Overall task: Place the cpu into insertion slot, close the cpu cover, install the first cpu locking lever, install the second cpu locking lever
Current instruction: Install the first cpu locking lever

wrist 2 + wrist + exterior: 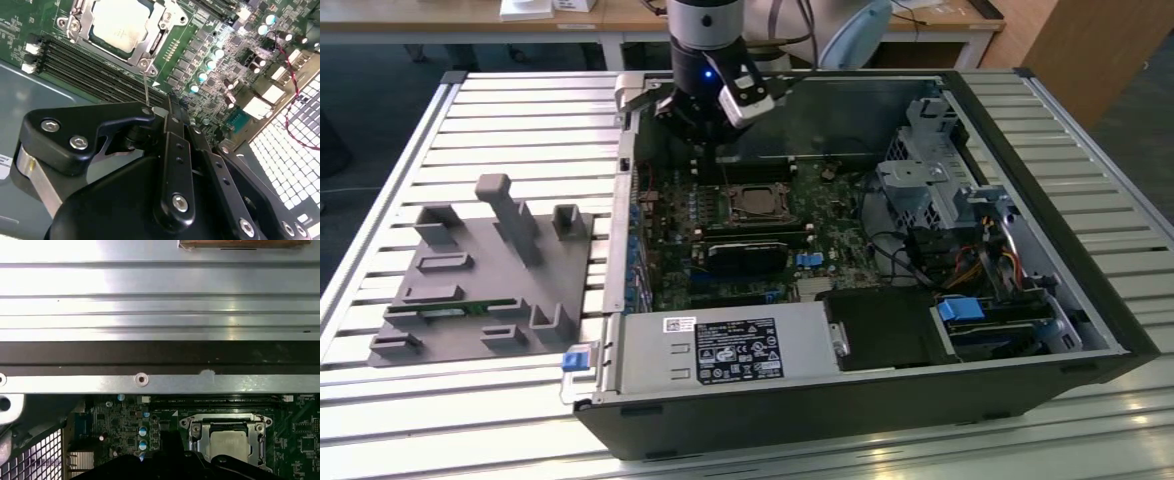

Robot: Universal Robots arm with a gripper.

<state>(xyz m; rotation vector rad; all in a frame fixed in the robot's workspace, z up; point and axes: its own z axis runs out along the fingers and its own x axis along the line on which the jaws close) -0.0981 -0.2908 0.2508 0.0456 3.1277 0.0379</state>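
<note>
The cpu (117, 25) lies with its silvery face up in the insertion slot (734, 192) on the green board. The cpu cover (84, 22), a silvery frame, lies down flat around the chip, as both wrist views show. A thin wire locking lever (145, 85) rises from the socket's corner screw, and its free end meets the tips of my gripper (160, 106). The black fingers (172, 150) stand together, shut; whether the wire is pinched between them I cannot tell. In the exterior view my gripper (704, 135) hangs over the board just behind the socket.
The open computer case (1107, 330) lies on a slatted metal table (520, 110). A black module (747, 255) sits in front of the socket, a drive cage (927, 170) to the exterior view's right, and a power supply (720, 350) in front. A grey fixture (480, 270) stands outside the case.
</note>
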